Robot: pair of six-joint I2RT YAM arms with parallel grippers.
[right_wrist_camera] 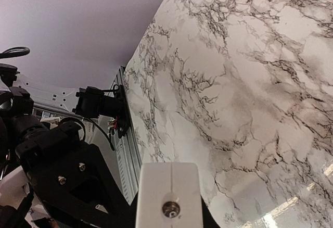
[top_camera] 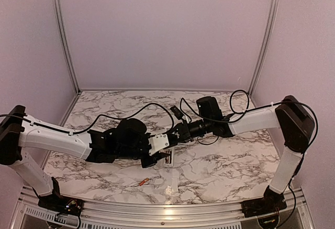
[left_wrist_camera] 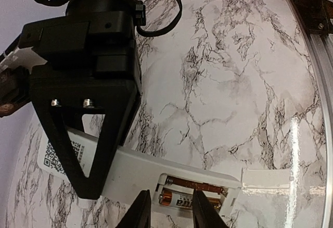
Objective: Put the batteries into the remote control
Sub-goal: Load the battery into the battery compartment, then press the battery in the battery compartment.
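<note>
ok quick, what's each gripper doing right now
left gripper: open, jaws apart over the battery seated in the remote control
right gripper: closed, holding the remote control

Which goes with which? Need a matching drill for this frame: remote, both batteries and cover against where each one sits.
Things:
1. remote control
2. seated battery
3. loose battery
4. battery cover

Places:
A. alone on the marble tabletop, nearer the arm bases
B. clamped in the right gripper
C. flat on the tabletop beside the remote's open end
D. in the open compartment, between the parted fingers of the left gripper

Pairs: 1-B, 2-D, 3-A, 4-C
</note>
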